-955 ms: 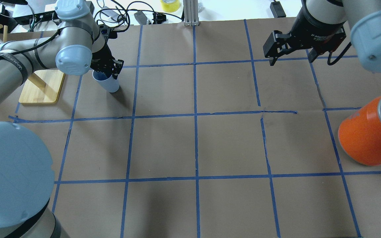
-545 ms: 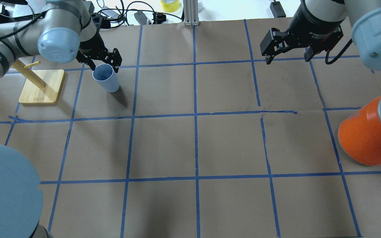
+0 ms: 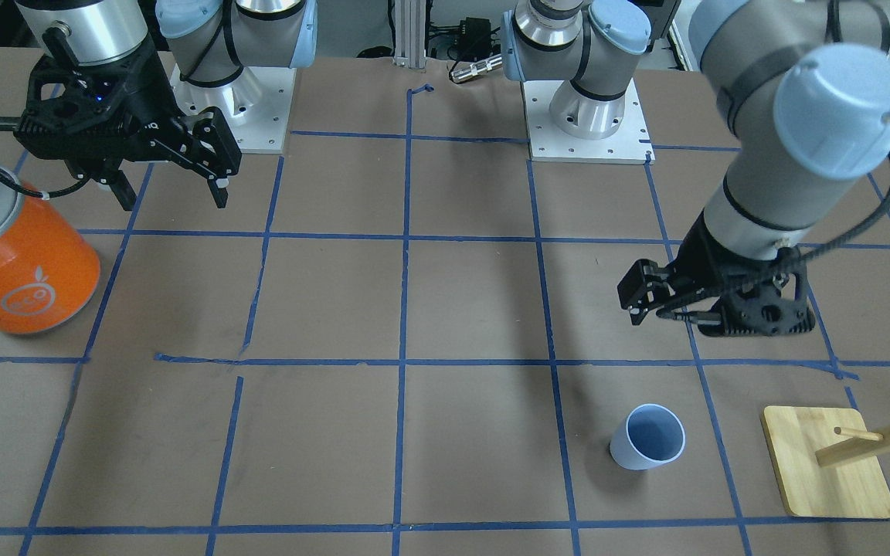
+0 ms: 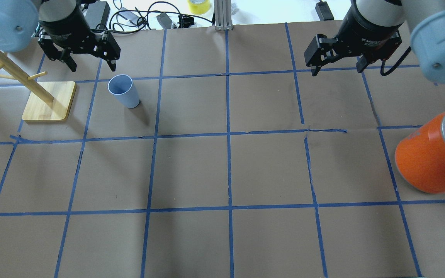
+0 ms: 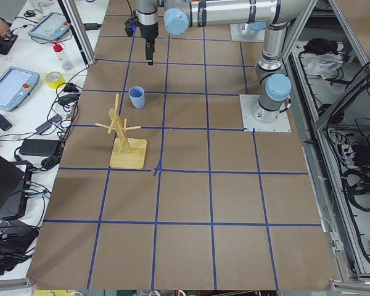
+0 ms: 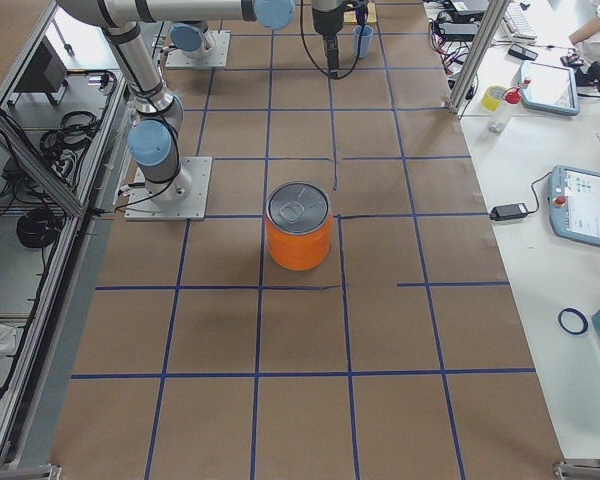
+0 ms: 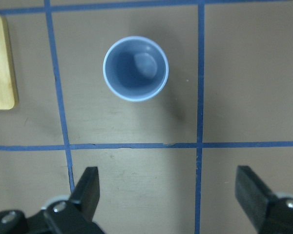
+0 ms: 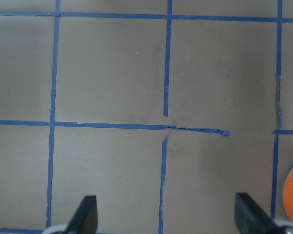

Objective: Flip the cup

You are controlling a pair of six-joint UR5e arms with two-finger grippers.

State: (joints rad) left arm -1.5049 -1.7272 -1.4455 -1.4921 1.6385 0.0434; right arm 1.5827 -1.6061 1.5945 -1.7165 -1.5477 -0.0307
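The pale light-blue cup (image 4: 124, 92) stands upright, mouth up, on the brown paper next to the wooden stand. It also shows in the front view (image 3: 647, 437) and, from straight above, in the left wrist view (image 7: 136, 68). My left gripper (image 4: 91, 63) is open and empty. It hovers above and just beyond the cup, apart from it, and its fingers (image 7: 85, 190) frame bare paper. My right gripper (image 4: 336, 66) is open and empty, high over the far right of the table (image 3: 174, 197), far from the cup.
A wooden peg stand (image 4: 48, 101) on a bamboo base is just left of the cup. A big orange can (image 4: 431, 154) with a silver lid stands at the right edge. Cables and a yellow tape roll (image 4: 198, 5) lie beyond the far edge.
My left gripper opened off the cup's rim, then rose and drew back toward the far left. The cup stays standing upright. The right gripper has barely moved.
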